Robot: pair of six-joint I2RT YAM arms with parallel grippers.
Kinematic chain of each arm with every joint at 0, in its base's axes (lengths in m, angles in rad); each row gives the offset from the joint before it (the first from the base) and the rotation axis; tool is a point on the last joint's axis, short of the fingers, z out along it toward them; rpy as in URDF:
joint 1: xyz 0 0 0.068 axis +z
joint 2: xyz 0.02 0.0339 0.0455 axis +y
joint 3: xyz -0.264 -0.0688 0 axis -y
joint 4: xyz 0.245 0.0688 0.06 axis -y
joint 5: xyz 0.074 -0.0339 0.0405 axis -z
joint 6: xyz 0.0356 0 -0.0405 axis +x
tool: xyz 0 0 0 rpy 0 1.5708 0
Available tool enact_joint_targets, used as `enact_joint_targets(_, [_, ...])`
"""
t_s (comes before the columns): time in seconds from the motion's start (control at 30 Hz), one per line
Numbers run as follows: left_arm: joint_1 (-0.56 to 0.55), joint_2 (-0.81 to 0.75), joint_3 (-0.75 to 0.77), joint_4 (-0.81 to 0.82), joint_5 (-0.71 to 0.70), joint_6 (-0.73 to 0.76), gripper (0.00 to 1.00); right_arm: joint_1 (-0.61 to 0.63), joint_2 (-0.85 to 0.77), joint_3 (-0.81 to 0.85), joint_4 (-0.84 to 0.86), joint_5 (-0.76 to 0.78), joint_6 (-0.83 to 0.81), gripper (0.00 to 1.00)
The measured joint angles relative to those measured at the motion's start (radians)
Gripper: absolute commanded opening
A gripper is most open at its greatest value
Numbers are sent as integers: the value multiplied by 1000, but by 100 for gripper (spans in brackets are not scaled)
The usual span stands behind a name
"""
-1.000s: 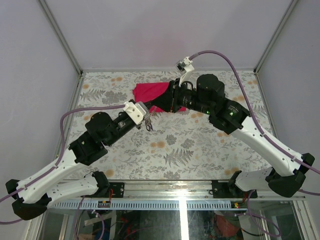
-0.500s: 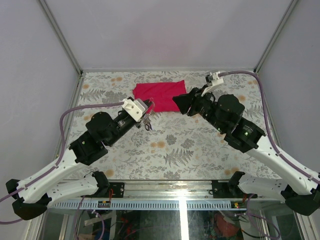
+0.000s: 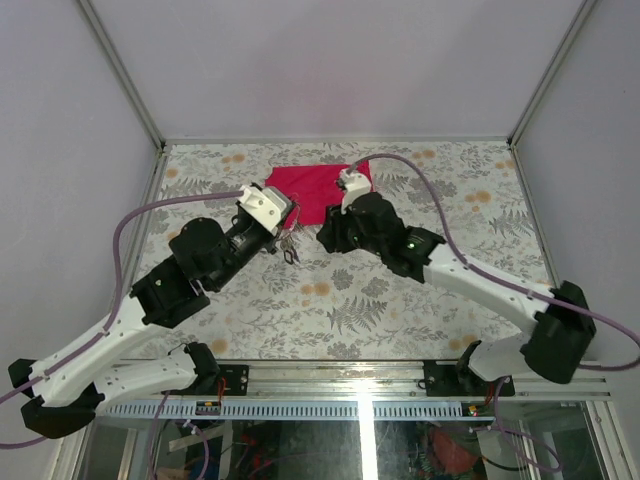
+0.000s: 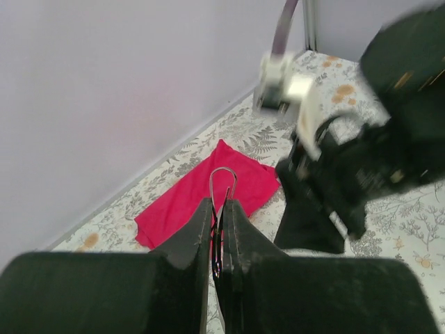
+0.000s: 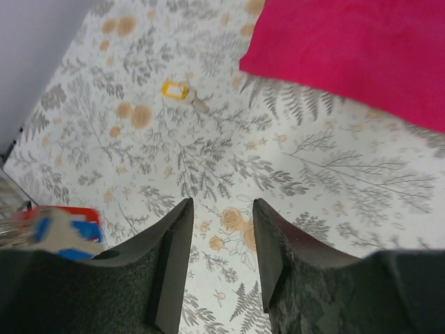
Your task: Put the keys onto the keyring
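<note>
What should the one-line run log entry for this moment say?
left gripper: shut on keyring | right gripper: open, empty | yellow-headed key: loose on table, near red cloth

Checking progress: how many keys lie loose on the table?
1: a yellow-headed key on the table, left of the red cloth in the right wrist view. Others may be hidden.

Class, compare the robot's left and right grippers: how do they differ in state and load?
The left gripper is shut; the right gripper is open. The left pinches the keyring; the right holds nothing. Both have black fingers and sit near the red cloth.
</note>
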Motion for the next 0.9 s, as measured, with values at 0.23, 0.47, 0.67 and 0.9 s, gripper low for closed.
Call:
enact_joint_targets(0.23, [0, 14, 142, -92, -37, -21, 0, 0, 285, 11, 128, -185, 57, 46])
enact_joint_targets(0.47, [0, 44, 222, -163, -43, -33, 0, 0, 605, 181, 209, -288, 137, 48])
enact_joint_targets(0.67, [0, 48, 222, -197, -42, -44, 0, 5, 797, 396, 227, -305, 171, 50])
enact_joint_targets(0.9, [0, 46, 222, -205, -43, -45, 0, 31, 973, 667, 183, -259, 160, 55])
